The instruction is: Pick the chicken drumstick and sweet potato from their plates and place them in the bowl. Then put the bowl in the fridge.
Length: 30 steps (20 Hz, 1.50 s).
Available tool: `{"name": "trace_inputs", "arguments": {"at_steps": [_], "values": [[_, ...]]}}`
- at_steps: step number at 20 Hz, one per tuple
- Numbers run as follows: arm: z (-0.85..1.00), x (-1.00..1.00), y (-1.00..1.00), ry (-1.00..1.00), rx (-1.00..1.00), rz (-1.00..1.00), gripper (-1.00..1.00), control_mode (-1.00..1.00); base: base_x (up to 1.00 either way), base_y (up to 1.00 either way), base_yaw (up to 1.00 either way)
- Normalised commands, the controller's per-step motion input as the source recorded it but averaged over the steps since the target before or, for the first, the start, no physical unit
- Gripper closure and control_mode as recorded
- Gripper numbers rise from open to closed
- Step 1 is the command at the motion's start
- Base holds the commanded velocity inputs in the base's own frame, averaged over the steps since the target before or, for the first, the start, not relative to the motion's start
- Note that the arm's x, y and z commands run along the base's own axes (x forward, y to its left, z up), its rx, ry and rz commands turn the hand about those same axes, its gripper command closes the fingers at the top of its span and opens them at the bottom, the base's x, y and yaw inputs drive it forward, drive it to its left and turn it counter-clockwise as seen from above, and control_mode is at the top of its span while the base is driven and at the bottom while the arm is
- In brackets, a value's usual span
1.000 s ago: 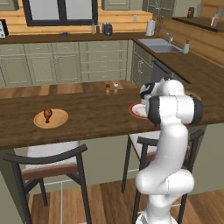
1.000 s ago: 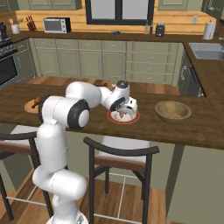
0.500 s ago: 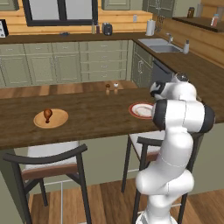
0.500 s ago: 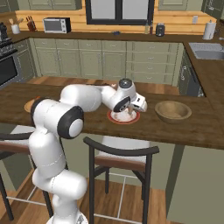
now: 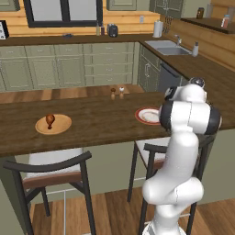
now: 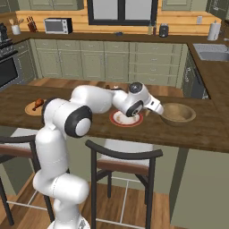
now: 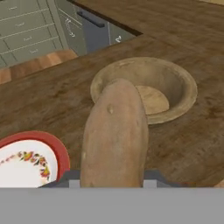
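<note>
My gripper [image 7: 111,177] is shut on the sweet potato [image 7: 114,135], a tan elongated lump that rises large in the hand view. Just beyond it stands the round wooden bowl [image 7: 175,85], with nothing inside. In the right base view the gripper [image 6: 156,108] hovers between the white red-rimmed plate [image 6: 126,119] and the bowl [image 6: 178,114], close to the bowl's left rim. That plate [image 7: 61,151] is bare. The chicken drumstick [image 5: 49,120] lies on the flat wooden plate [image 5: 53,126] far to the left on the counter. The fridge is out of view.
Two small shakers [image 5: 117,92] stand at the counter's far edge behind the red-rimmed plate [image 5: 147,115]. Two dark stools [image 6: 123,161] sit under the near edge. A sink [image 5: 170,47] is on the back right counter.
The hand has swung right from above the red-rimmed plate toward the bowl, carrying the sweet potato with it. The drumstick and plates have not moved.
</note>
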Motion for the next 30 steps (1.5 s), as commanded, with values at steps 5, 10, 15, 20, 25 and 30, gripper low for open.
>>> {"name": "trace_inputs", "arguments": {"at_steps": [5,10,15,20,25,30], "values": [[0.00,0.32,-0.54,-0.01,0.00,-0.08,1.00,-1.00,0.00,0.00,0.00],[0.00,0.17,-0.50,-0.02,0.00,-0.02,1.00,-1.00,0.00,0.00,0.00],[-0.08,0.00,-0.18,-0.12,-0.05,-0.07,1.00,-1.00,0.00,0.00,0.00],[-0.31,0.07,-0.26,-0.03,-0.03,-0.06,1.00,-1.00,0.00,0.00,0.00],[0.00,0.06,-0.22,0.00,0.00,-0.07,1.00,-1.00,0.00,0.00,0.00],[0.00,0.18,-0.17,0.01,0.00,-0.02,1.00,-1.00,0.00,0.00,0.00]]}}
